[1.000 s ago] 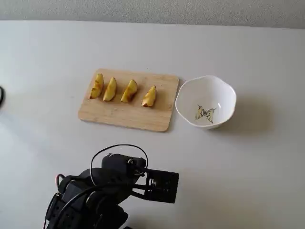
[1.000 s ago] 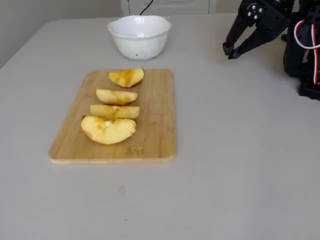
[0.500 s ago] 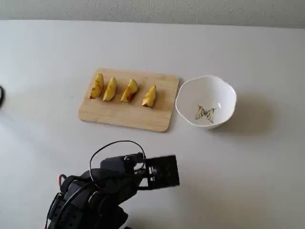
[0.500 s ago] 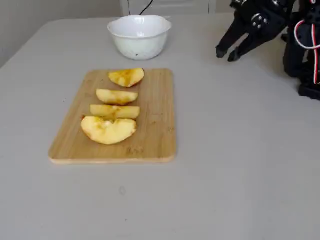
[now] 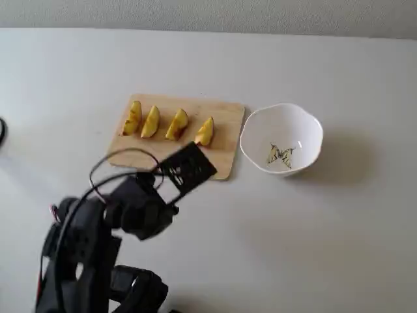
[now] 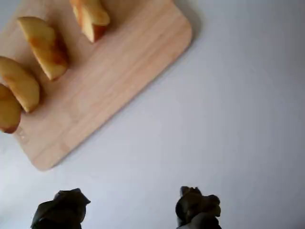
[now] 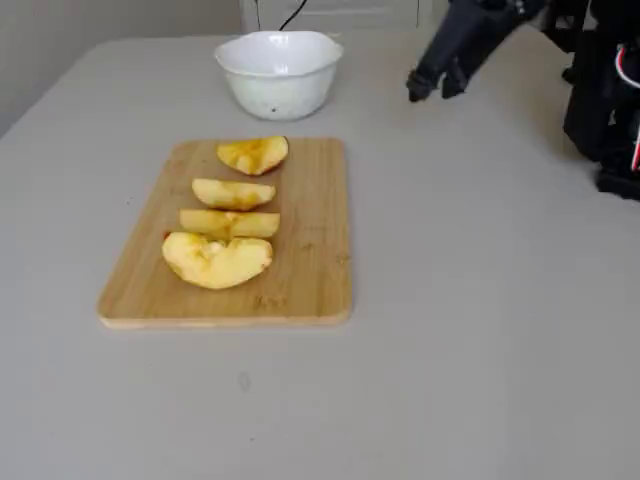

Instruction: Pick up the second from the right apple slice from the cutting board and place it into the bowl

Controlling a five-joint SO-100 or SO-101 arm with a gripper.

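Four apple slices lie in a row on the cutting board [image 5: 225, 117]. The second from the right in a fixed view is the apple slice [image 5: 176, 124]. It also shows in the wrist view [image 6: 44, 47] and in another fixed view [image 7: 232, 193]. The board also shows in the wrist view [image 6: 124, 57] and from the side [image 7: 315, 230]. The white bowl [image 5: 293, 124] stands right of the board, empty [image 7: 280, 85]. My gripper [image 5: 190, 168] hovers at the board's near edge, open and empty [image 6: 129, 210]. From the side it hangs above the table, right of the bowl [image 7: 431, 88].
The other slices [image 5: 204, 132], [image 5: 150, 122], [image 5: 133, 118] lie close beside the task slice. My arm's body [image 5: 85, 248] fills the lower left of a fixed view and stands at the right in another [image 7: 610, 100]. A dark cable [image 5: 2, 130] is at the left edge.
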